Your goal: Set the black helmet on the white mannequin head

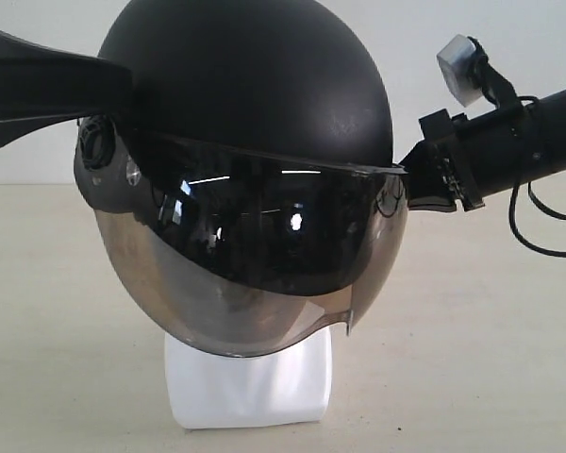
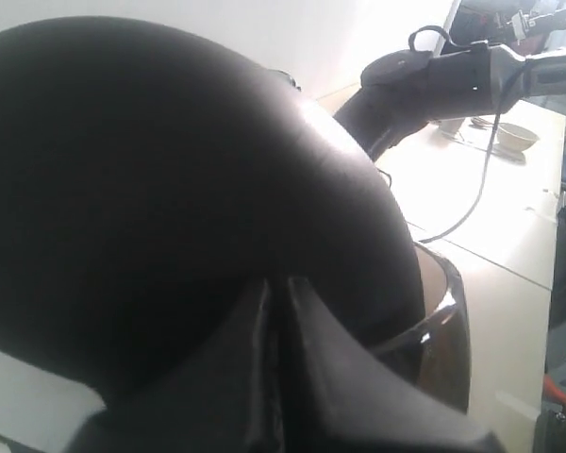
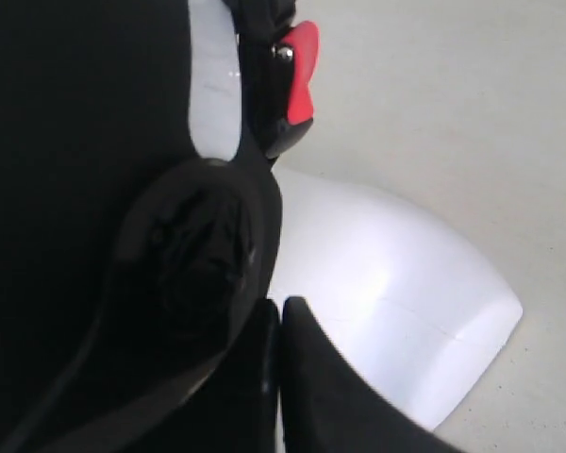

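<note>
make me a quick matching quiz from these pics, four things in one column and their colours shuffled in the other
Things:
1. helmet
2. visor
3. head
4. clip

Colours:
a. red
b. glossy white
c. smoky tint, see-through
d. matte black

Pairs: 1-d, 2-c, 3-b, 4-a
</note>
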### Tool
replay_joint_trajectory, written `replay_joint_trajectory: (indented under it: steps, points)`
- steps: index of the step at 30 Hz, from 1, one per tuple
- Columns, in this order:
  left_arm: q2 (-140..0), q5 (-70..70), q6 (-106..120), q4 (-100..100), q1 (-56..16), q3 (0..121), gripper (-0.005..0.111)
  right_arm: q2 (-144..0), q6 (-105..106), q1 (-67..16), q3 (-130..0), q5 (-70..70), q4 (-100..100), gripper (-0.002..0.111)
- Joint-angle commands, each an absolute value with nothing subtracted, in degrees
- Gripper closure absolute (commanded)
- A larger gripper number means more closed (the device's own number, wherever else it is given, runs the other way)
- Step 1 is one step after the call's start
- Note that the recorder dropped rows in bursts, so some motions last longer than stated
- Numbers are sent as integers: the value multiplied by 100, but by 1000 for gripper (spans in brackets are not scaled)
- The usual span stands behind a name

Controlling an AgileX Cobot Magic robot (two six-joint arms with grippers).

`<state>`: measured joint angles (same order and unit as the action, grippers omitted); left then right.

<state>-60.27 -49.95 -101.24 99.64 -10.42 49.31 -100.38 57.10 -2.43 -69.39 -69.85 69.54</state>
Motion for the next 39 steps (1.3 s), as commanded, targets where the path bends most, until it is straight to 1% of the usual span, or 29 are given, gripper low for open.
replay_joint_trajectory:
  steps: [1,14,22,32,39]
  points:
    - [-6052,-4747,-10198,9995,-1064,4762,102,-9921,5814,-266,-6922,-6996,7105,109]
    - [-6052,-4557,-10143,9995,-1064,4613,102,-9185,5774,-400,-6922,-6996,7117,109]
    - [-6052,-4497,-10007,9995,-1064,4184,102,-8928,5596,-403,-6922,-6996,6999,109]
    - [-6052,-4471,-9935,9995,-1064,4055,102,-8840,5539,-1052,-6922,-6996,6869,109]
    - [-6041,-4471,-9935,9995,-1064,4055,102,-8587,5533,-1108,-6922,-6996,6768,109]
